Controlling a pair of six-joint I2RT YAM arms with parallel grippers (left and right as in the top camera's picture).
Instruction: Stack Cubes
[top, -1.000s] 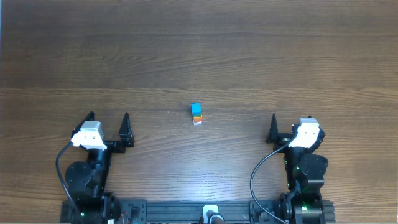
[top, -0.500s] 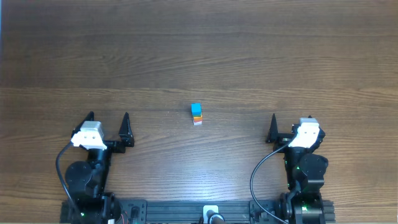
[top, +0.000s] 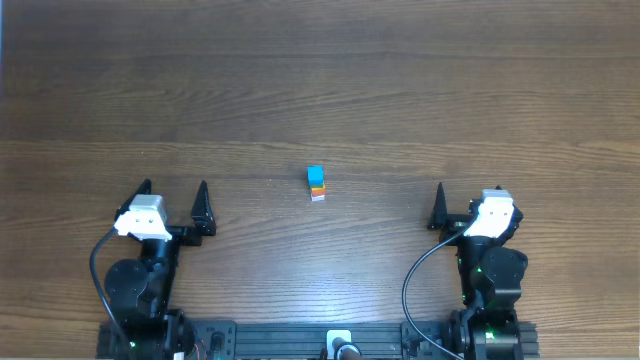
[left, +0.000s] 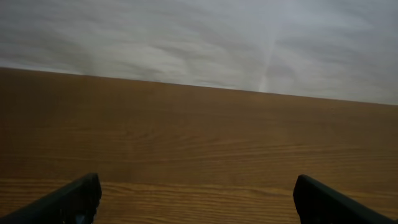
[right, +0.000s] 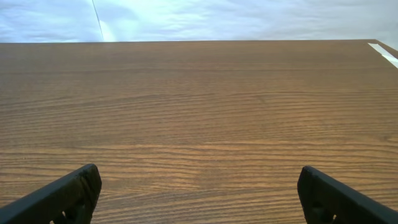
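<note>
Midway between the arms, the cube stack (top: 316, 184), blue over orange over pale, stands on the table (top: 320, 80), so stacking looks finished; the left gripper (top: 174, 190) and right gripper (top: 468, 193) sit wide open and empty, likely needing no further move.

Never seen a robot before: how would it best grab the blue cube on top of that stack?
Probably by two opposite side faces of the blue cube, coming down from above: it tops the stack, its sides are free, and a sideways push might topple it.
</note>
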